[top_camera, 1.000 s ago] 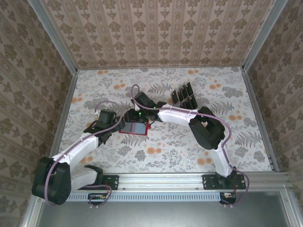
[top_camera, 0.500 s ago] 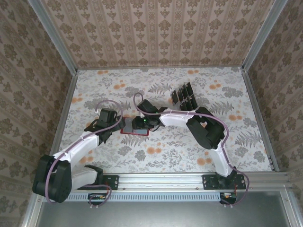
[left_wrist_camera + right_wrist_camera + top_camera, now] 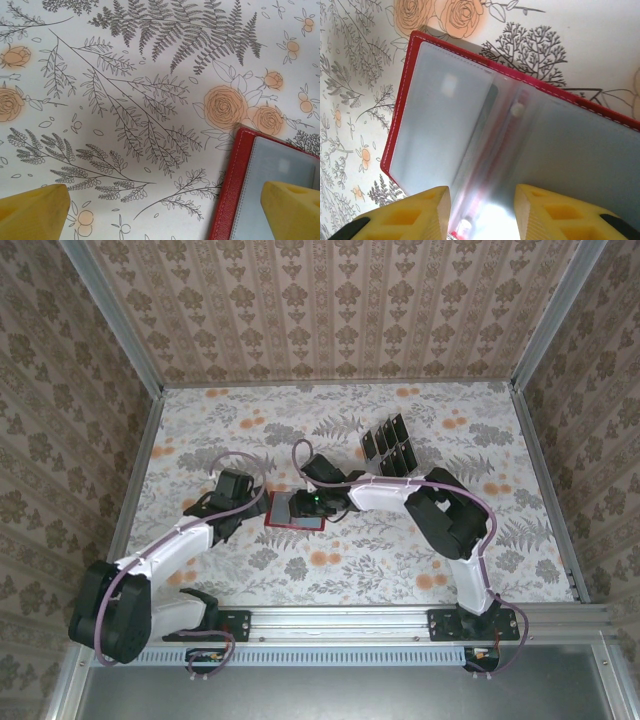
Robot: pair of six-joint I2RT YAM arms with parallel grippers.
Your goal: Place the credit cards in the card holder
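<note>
Card holder (image 3: 395,122) open, credit card (image 3: 489,112) in pocket (image 3: 437,120); left gripper (image 3: 162,200) spread, right gripper (image 3: 481,200) unclear.

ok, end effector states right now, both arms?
Left end effector: open, holding nothing.
Right end effector: partly apart over card holder; grip cannot be told.

1 card holder (image 3: 283,510), 1 rack (image 3: 390,447), approx 6 credit cards (image 3: 385,432), count unsure.

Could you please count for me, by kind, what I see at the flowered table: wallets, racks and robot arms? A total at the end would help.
Red wallet: 1
Plastic rack: 1
Robot arm: 2, the left arm and the right arm
Total: 4
</note>
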